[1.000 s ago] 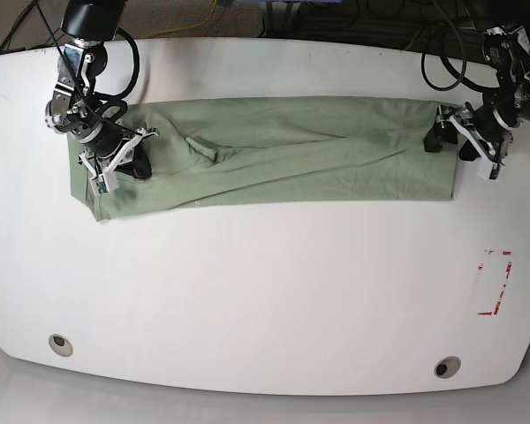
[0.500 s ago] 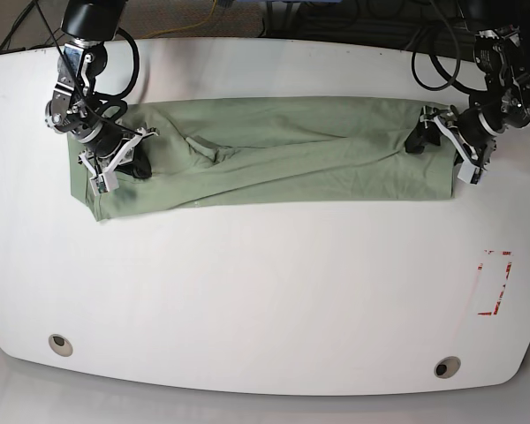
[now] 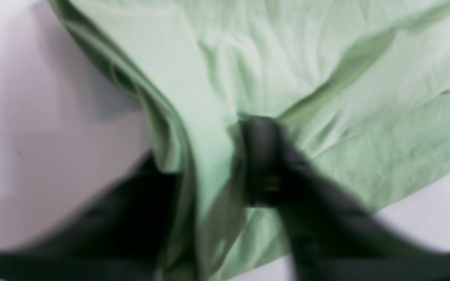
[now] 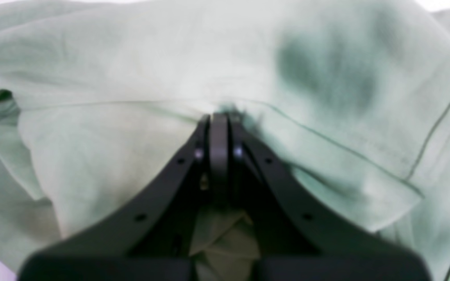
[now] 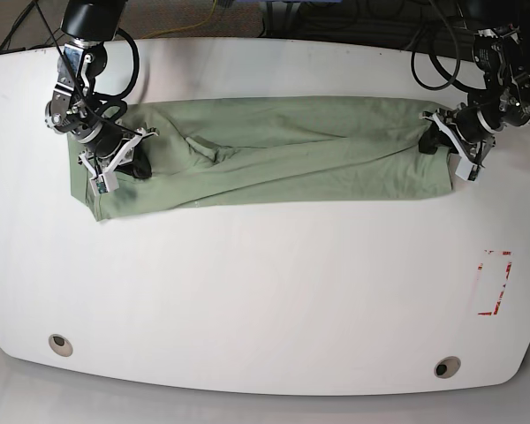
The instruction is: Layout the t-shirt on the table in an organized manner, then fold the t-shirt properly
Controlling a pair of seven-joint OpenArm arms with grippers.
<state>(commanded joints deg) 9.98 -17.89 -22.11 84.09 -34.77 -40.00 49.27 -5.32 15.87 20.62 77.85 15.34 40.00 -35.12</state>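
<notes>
White table (image 5: 265,291) underneath, broad and bare but for two round grey grommets (image 5: 60,344) near the front edge and a red tape mark (image 5: 494,283) off to one side; along the far half lies the t-shirt (image 5: 274,150), pale sage green, folded lengthwise into a long band and creased across the middle. At the band's end on the base view's left, right gripper (image 4: 219,125) pressed together on a bunched fold of cloth, in the same spot as a second ago. At the opposite end, left gripper (image 5: 450,141) pinching the cloth edge, one dark finger on top and the other beneath in the blurred wrist view, cloth lifted off the table there. Over the last second, an inward move of the left gripper over the cloth's end and then a closing on it, with the cloth itself hardly moving. Likely meaning: preparation for tensioning and squaring of the band, layout nearly settled, crosswise folds not yet made. Main risk: overpulling, dragging the whole band toward one arm.
</notes>
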